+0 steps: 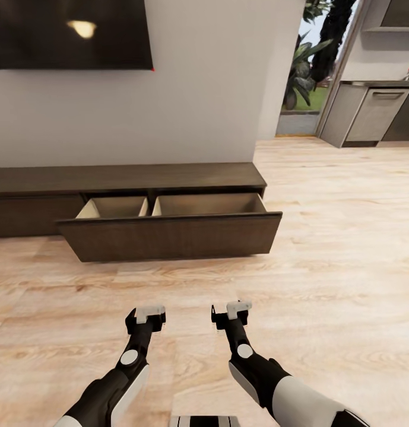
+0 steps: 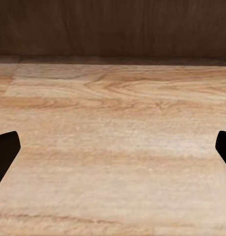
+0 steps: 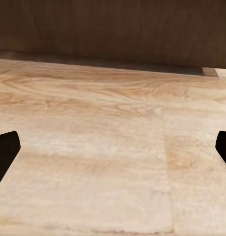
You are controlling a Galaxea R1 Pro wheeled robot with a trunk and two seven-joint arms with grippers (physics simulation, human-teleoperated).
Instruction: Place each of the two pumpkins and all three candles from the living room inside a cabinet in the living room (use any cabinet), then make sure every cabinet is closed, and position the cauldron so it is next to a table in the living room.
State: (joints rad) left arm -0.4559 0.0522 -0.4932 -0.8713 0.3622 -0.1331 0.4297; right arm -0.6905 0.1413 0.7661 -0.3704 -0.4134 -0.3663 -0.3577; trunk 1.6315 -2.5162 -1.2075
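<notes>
The long dark brown cabinet [image 1: 127,178] runs along the wall ahead in the head view. Its wide drawer [image 1: 168,237] is pulled out, and the two pale wood compartments look empty as far as I can see into them. My left gripper [image 1: 146,317] and right gripper [image 1: 231,314] hover side by side over the floor, a short way in front of the drawer. Both are open with nothing between their fingers. In the wrist views the dark fingertips [image 2: 5,152] [image 3: 5,152] stand far apart, facing the drawer front [image 2: 113,27] [image 3: 113,29]. The pumpkins, candles, cauldron and coffee table are out of view.
A dark television [image 1: 70,32] hangs on the white wall above the cabinet. To the right, a doorway with plants [image 1: 308,65] and grey kitchen cabinets [image 1: 376,112] lie beyond the wall's end. Light wood floor [image 1: 323,267] stretches around me.
</notes>
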